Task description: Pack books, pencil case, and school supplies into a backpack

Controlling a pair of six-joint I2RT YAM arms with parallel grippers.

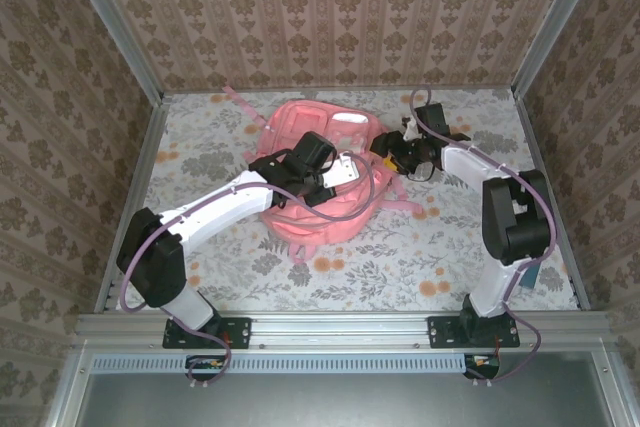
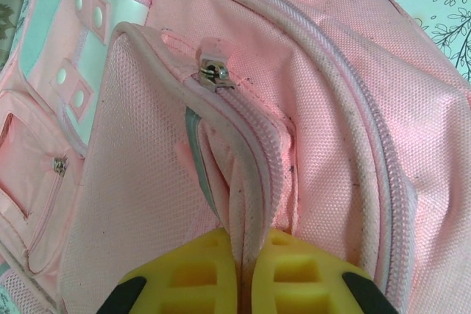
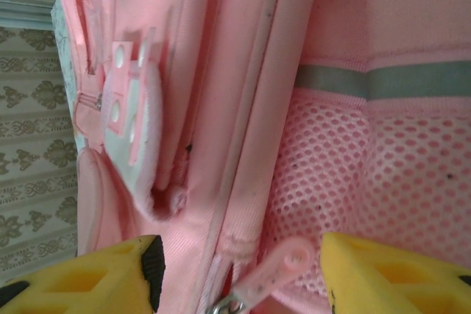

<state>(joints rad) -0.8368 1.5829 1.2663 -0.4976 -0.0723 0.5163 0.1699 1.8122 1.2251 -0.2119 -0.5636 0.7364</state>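
**Top external view: both arms on the backpack, zip work in hand**

The backpack (image 1: 330,219) lies flat in the far half of the tabletop (image 1: 200,147), about midway between its left and right edges. Its straps (image 1: 240,102) trail in different directions. It is soft pink woven fabric, slumped and creased, with white patches (image 2: 77,60) on the front pockets. On its side are a mesh pocket (image 3: 368,174) and, above that, a grey strip (image 3: 383,79).

What it holds we cannot tell, since the inside is hidden. Nor can we tell whether the main compartment is zipped. We judge the work to be at the zip, and what is packed or left to pack cannot be settled from here.

In the left wrist view, the left gripper (image 2: 245,255) is clamped tight on a raised fold of fabric along a zip line. The metal zip slider (image 2: 213,70) sits further up that same line.

In the right wrist view, the right gripper (image 3: 239,277) has its jaws apart. A pink zip pull (image 3: 276,268) hangs in the gap between them, and neither pad appears to touch it.

We judge the left gripper to be bracing the fabric while the right gripper lines up on the pull.
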